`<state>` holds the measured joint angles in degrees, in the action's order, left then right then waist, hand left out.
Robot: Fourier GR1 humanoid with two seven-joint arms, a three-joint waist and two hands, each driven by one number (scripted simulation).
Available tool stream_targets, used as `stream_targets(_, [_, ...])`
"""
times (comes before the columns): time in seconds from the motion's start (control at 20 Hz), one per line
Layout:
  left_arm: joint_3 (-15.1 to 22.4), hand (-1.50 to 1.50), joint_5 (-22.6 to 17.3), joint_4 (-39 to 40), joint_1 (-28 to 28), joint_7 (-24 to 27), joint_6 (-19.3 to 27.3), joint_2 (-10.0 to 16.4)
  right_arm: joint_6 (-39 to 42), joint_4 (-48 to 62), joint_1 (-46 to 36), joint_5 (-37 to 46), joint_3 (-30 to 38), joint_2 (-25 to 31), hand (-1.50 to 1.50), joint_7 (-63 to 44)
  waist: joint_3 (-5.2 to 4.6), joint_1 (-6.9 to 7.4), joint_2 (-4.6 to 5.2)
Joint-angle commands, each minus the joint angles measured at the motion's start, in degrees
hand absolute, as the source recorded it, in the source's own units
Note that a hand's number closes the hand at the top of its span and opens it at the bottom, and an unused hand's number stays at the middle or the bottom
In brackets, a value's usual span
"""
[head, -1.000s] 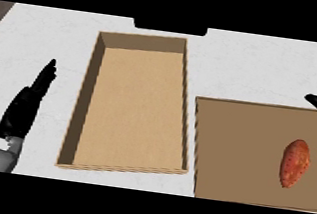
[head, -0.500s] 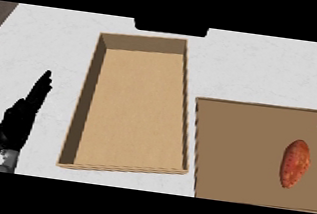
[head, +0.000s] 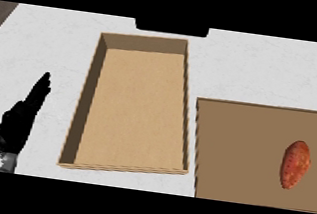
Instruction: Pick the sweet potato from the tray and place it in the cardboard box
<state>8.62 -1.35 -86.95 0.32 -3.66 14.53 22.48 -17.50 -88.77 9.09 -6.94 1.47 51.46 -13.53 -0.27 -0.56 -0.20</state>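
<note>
Left robot hand (head: 16, 128) flat, fingers straight, beside cardboard box (head: 81, 114); sweet potato (head: 294, 164) lies in tray (head: 238, 150).

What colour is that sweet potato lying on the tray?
The sweet potato is reddish orange, seen best in the head view.

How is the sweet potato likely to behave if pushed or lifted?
The sweet potato looks solid, so it should probably keep its shape when lifted. Its rounded, tapered body lies loose on the flat tray, so a nudge may roll it sideways.
</note>
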Motion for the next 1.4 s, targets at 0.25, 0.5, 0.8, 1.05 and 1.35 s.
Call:
stream_targets(0.25, [-1.5,0.0,-1.0,-2.4,1.6,-1.2,-1.8,1.1,17.4,-14.9,-0.4,-5.8,-5.7,10.7,-1.5,-24.4,0.13,0.69,0.02])
stream_targets(0.5, [-1.9,0.0,1.0,5.2,-2.6,3.0,-2.9,-1.8,17.9,-11.4,-7.4,-0.6,-9.2,5.2,-1.5,-32.4,0.22,0.9,0.35])
stream_targets(0.8, [-0.8,0.0,4.7,-0.9,0.3,-0.9,-0.8,-5.0,18.6,-16.2,-2.3,5.4,-7.1,0.2,-1.5,-35.9,0.26,0.31,0.12])
stream_targets(1.05, [-1.7,0.0,6.1,-0.4,-1.0,-1.8,-1.8,-5.7,20.8,-16.6,-4.4,10.1,-9.7,-4.4,-1.5,-41.1,0.26,0.34,0.14])
stream_targets(1.35, [-6.8,0.0,4.7,0.7,-2.0,-1.6,-6.2,-4.3,25.7,-15.5,-2.0,12.8,-5.2,-8.1,-1.5,-37.9,0.27,0.27,0.13])
